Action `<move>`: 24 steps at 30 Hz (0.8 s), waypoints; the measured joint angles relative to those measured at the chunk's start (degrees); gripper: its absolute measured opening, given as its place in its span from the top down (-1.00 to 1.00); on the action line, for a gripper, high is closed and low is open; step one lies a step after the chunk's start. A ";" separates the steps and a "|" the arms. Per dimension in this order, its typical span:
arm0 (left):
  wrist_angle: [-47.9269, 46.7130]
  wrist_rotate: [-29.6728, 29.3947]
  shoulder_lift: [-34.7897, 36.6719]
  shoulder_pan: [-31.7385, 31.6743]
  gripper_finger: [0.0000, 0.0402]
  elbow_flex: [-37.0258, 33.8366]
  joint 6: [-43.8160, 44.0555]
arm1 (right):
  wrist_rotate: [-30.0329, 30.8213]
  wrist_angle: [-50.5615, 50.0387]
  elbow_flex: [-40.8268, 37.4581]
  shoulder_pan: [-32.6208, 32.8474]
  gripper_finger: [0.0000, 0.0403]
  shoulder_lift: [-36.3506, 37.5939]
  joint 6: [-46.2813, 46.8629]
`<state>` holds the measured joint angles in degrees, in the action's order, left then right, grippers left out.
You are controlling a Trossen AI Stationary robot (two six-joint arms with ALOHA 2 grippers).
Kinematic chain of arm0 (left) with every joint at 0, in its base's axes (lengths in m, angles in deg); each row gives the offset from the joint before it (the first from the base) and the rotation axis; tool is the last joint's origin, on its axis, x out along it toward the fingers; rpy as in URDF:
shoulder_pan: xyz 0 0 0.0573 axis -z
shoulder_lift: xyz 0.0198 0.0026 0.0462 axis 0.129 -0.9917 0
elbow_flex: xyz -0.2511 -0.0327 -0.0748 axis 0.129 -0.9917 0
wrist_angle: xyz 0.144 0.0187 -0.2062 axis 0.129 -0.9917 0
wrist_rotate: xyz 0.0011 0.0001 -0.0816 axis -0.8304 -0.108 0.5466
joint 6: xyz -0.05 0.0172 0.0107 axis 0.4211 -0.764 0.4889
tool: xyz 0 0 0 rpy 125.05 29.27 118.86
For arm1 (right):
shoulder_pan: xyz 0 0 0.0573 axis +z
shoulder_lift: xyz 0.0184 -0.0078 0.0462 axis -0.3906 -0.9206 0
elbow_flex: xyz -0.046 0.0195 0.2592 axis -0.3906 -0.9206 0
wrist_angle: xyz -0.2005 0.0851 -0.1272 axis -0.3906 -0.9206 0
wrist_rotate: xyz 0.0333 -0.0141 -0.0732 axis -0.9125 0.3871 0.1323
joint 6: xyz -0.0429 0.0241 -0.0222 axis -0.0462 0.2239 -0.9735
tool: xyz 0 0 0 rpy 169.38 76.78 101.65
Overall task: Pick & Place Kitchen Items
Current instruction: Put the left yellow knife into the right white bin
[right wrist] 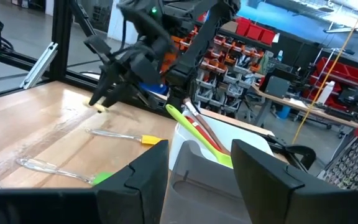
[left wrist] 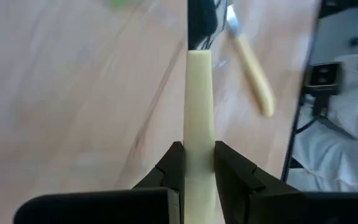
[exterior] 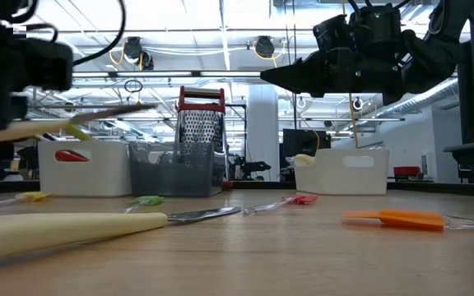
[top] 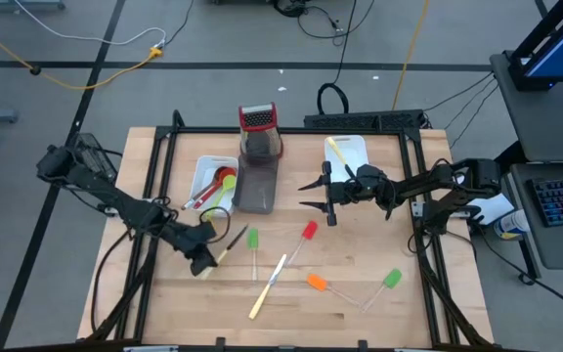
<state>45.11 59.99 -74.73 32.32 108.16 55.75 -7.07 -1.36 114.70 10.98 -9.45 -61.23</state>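
On the wooden bench [top: 360, 303], some utensils already sit in the white tray [top: 206, 172]. The left gripper [top: 206, 256] pinches a pale-handled knife [left wrist: 199, 124]; the right gripper [top: 313, 194] hangs spread. Five spatulas [top: 308, 232] and another knife [top: 268, 287] remain.

The left hand [left wrist: 199, 163] pinches a pale knife handle [left wrist: 199, 106]; another pale-handled utensil [left wrist: 252, 65], possibly a knife, lies blurred beyond.
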 joint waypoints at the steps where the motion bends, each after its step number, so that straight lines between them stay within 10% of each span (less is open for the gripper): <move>1: 1.07 0.35 0.02 -1.05 0.75 0.00 -2.92 | 0.00 -0.06 0.00 0.00 0.17 0.00 0.08; 24: 24.45 1.74 0.04 -20.81 0.75 2.59 -63.81 | -0.02 0.77 0.00 0.11 0.17 0.00 9.73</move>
<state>69.56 61.73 -74.69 11.51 110.76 -8.05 -7.09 -0.60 114.70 11.09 -9.45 -51.50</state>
